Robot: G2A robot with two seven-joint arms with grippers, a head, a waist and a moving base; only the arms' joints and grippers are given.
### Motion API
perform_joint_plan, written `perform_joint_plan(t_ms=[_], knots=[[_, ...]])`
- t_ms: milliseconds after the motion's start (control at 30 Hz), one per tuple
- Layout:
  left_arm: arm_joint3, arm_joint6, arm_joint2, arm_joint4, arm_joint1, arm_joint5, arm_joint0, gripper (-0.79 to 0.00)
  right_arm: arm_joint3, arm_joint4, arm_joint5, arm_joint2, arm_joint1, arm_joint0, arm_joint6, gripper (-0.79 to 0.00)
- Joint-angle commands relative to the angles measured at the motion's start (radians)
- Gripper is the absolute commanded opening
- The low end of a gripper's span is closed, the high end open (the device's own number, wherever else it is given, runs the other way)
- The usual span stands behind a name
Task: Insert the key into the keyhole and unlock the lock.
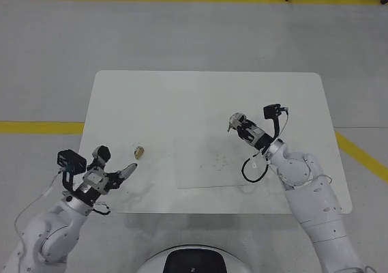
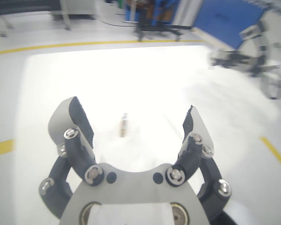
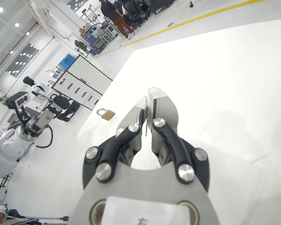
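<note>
Tabletop (image 1: 180, 95): left claw (image 1: 116, 162) spread toward padlock (image 1: 139, 150), right claw (image 3: 147, 99) pinching key (image 3: 145, 128).

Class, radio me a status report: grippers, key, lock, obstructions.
Left gripper open, padlock ahead on table. Right gripper shut on key, apart from padlock. No obstruction seen.

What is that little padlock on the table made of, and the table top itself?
The padlock looks like metal: a yellowish, brass-like body with a dull sheen and a shiny silvery shackle, likely steel. The table top is smooth, plain white, probably laminate or plastic; I cannot tell which.
</note>
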Motion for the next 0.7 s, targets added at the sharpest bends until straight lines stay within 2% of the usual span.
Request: perform_joint_plan(t_ms=[0, 100, 167, 267, 333, 467, 567, 633, 667], knots=[[0.009, -0.135, -0.023, -0.249, 0.014, -0.185, -0.021, 0.0, -0.006, 0.01, 0.005, -0.002, -0.001, -0.005, -0.009, -0.785], [-0.008, -0.322, -0.004, -0.464, 0.034, -0.24, -0.058, 0.0, -0.005, 0.051, 0.028, -0.019, -0.007, 0.005, -0.008, -0.785], [-0.003, -0.45, 0.052, -0.631, 0.048, -0.261, -0.092, 0.0, 0.007, 0.099, 0.034, -0.034, -0.011, 0.022, 0.01, -0.785], [0.041, -0.646, 0.157, -0.84, 0.063, -0.189, -0.187, 0.0, 0.023, 0.2, 0.02, -0.053, -0.018, 0.041, 0.045, -0.785], [0.095, -0.733, 0.22, -0.948, 0.065, -0.143, -0.27, 0.0, 0.034, 0.251, 0.017, -0.061, -0.02, 0.051, 0.069, -0.785], [0.216, -0.797, 0.325, -1.048, 0.058, -0.095, -0.413, 0.0, 0.041, 0.354, 0.005, -0.062, -0.023, 0.056, 0.104, -0.785], [0.286, -0.798, 0.401, -1.089, 0.045, -0.091, -0.492, 0.0, 0.031, 0.43, -0.01, -0.038, -0.018, 0.045, 0.148, -0.785], [0.332, -0.771, 0.436, -1.054, 0.037, -0.083, -0.539, 0.0, 0.02, 0.469, -0.022, -0.026, -0.015, 0.032, 0.173, -0.785], [0.352, -0.755, 0.462, -1.044, 0.031, -0.075, -0.556, -0.028, 0.013, 0.484, -0.027, -0.021, -0.013, 0.026, 0.187, -0.785]])
